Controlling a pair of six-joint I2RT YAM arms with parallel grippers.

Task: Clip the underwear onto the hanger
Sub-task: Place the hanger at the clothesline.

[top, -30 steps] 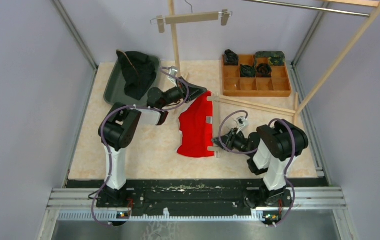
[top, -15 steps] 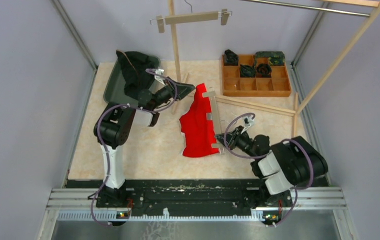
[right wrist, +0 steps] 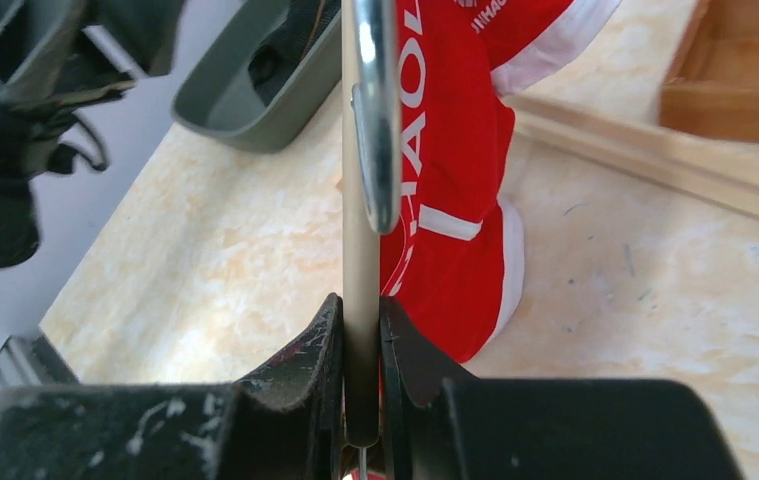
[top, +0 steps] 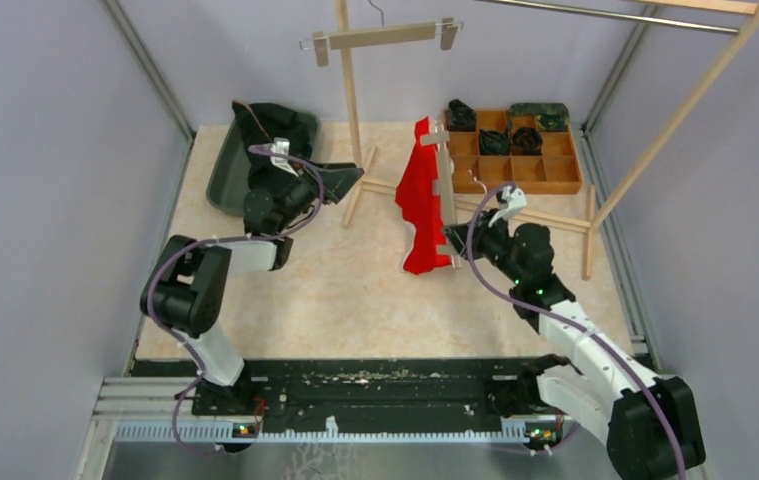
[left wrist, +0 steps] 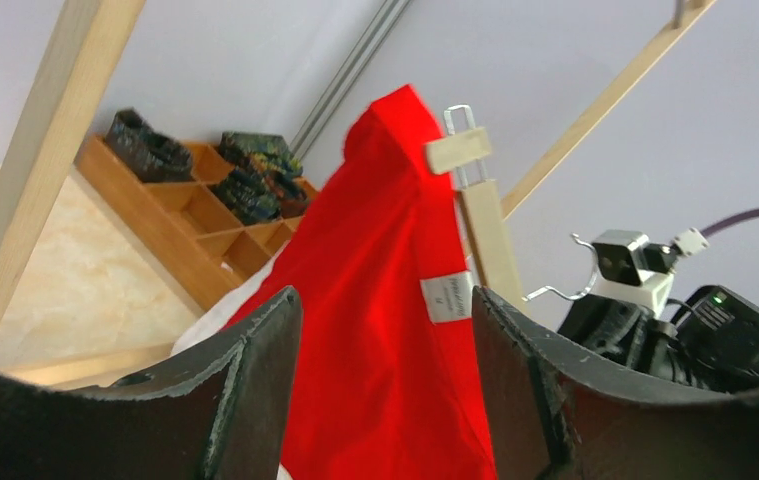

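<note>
From above, the red underwear (top: 418, 195) hangs on the hanger (top: 444, 185), held upright by the right gripper (top: 458, 243), likely for hooking up; open room is left around it. At the left wrist, the left gripper (left wrist: 385, 300) is spread wide, empty, near the underwear. At the right wrist, the hanger is pinched tight.
</note>
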